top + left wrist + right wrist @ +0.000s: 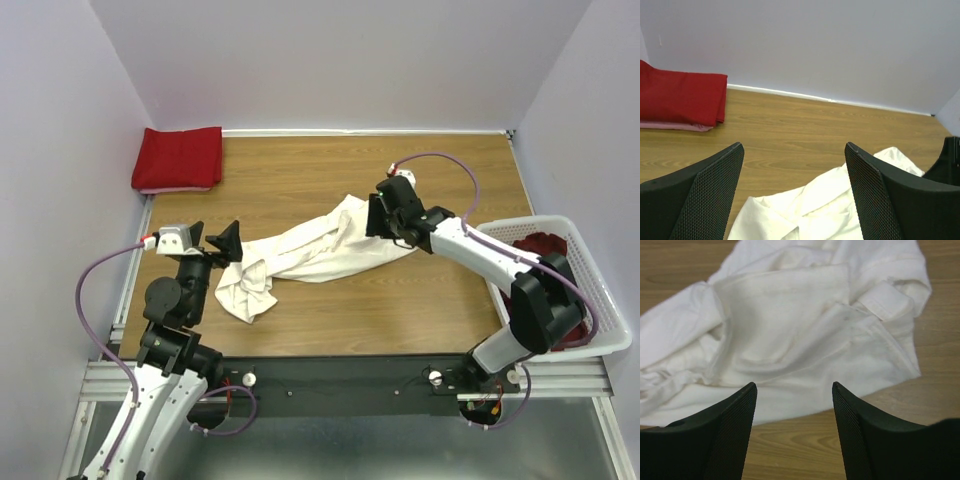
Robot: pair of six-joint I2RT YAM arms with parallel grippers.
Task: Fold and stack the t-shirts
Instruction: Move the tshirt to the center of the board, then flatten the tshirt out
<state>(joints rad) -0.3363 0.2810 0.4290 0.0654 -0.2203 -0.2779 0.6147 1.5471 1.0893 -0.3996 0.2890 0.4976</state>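
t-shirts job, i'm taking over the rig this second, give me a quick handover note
Grippers: left gripper open and empty, above the left end of the cream-white shirt; right gripper open and empty, over its right end.
Things: cream-white shirt crumpled mid table; red shirt folded in the far left corner; dark red shirt in the white basket on the right.
Done: red shirt folded.
Left: flatten and fold the cream-white shirt, fold the dark red shirt, stack them all.
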